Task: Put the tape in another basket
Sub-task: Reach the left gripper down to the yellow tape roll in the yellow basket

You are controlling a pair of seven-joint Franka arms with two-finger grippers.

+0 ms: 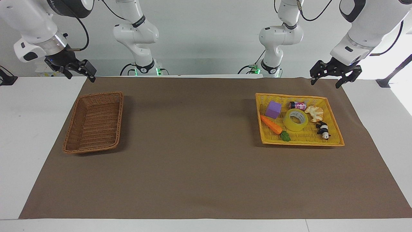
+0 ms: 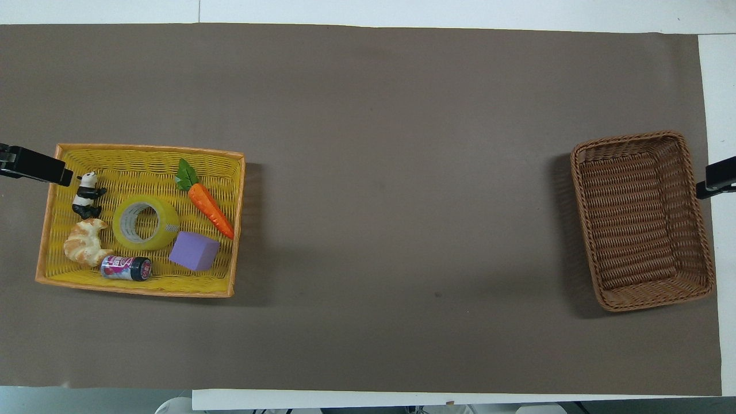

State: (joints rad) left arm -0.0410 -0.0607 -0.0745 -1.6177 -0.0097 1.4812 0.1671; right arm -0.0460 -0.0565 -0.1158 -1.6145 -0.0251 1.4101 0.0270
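Note:
The tape is a yellow roll with a white core. It lies flat in the middle of the bright yellow basket at the left arm's end of the table; it also shows in the overhead view. The brown wicker basket stands empty at the right arm's end, and its rim shows in the overhead view. My left gripper is open and empty, raised over the table's edge beside the yellow basket. My right gripper is open and empty, raised near the brown basket's corner.
In the yellow basket with the tape lie a purple block, a toy carrot, a small can, a croissant and a panda figure. A brown mat covers the table between the baskets.

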